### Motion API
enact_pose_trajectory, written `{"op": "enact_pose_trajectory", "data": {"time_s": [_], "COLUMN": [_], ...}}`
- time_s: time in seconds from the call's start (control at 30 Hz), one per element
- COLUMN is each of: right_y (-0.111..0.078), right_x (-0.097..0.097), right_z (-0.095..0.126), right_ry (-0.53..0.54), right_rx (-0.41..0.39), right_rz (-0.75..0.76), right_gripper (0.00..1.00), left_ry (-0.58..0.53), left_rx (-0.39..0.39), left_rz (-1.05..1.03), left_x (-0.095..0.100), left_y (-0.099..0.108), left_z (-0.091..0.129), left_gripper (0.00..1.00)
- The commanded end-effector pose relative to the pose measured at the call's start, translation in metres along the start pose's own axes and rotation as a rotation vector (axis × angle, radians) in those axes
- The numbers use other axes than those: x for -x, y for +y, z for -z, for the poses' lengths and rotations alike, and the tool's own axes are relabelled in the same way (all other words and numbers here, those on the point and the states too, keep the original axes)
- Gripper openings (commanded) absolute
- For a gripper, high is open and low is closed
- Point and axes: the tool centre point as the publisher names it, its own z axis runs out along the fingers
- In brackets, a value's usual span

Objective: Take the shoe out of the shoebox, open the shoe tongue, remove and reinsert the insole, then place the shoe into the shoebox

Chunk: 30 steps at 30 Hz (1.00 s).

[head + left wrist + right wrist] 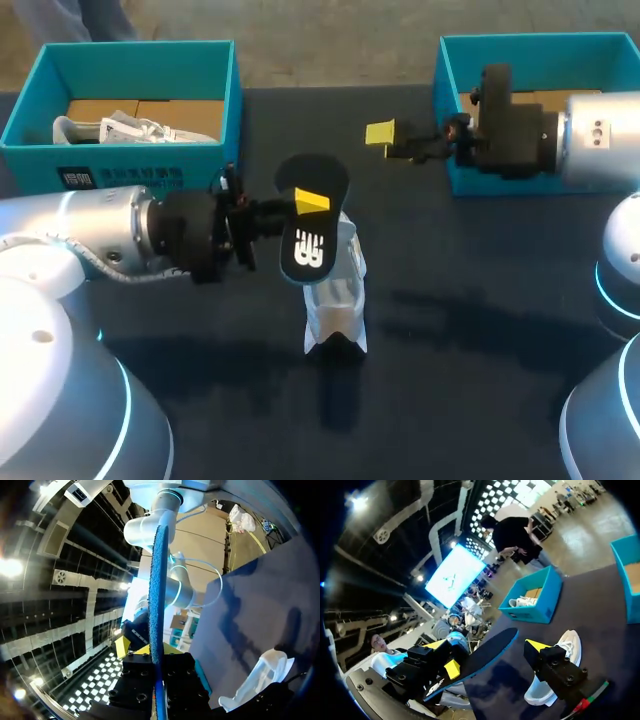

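Insole: the black foam insole with the white logo [306,245] is out of the shoe and held up in the air, a bit left of centre in the head view. Its lower end hangs right over the shoe, and I can't tell if they touch.
Shoe: the white mesh sneaker [335,300] sits on the dark table [470,330], dead centre, with nothing gripping it.
Left gripper [305,203]: clamped on the insole. Its wrist view shows the insole edge-on, pinched between both fingers.
Right gripper [383,134]: upper middle, fingers spread wide, holding nothing, apart from the insole.
Boxes: the teal cardboard shoebox at upper left [140,165] has another white shoe [130,128] inside. The second teal box at upper right [530,42] is half hidden behind the right arm.
Stage: my guess is the insole's out and reinserting comes next.
Risk: nobody's steadying the sneaker, so pushing a floppy insole in one-handed could tip it or shove it along the table. The free end could also fold or snag on the tongue instead of sliding in.
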Motion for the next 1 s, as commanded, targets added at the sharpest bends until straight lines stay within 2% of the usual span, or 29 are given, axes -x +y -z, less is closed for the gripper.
{"op": "enact_pose_trajectory", "data": {"time_s": [0.03,0.8,0.87,1.0], "right_y": [-0.0014,-0.0014,0.0021,0.005], "right_x": [-0.0016,-0.0016,-0.0042,-0.0102], "right_z": [0.0013,0.0013,-0.001,0.0002], "right_ry": [-0.003,-0.003,0.002,-0.059], "right_rx": [0.002,0.002,-0.025,-0.102], "right_rz": [-0.002,-0.002,0.1,0.252], "right_gripper": [1.0,1.0,1.0,1.0], "left_ry": [0.002,0.002,0.012,0.034], "left_rx": [0.014,0.014,-0.007,-0.08], "left_rz": [-0.001,-0.001,0.017,0.091], "left_x": [0.0,0.0,0.0011,0.0017], "left_y": [-0.0064,-0.0064,-0.0055,-0.0003], "left_z": [0.0034,0.0034,0.0032,0.0044], "left_gripper": [0.0,0.0,0.0,0.0]}}
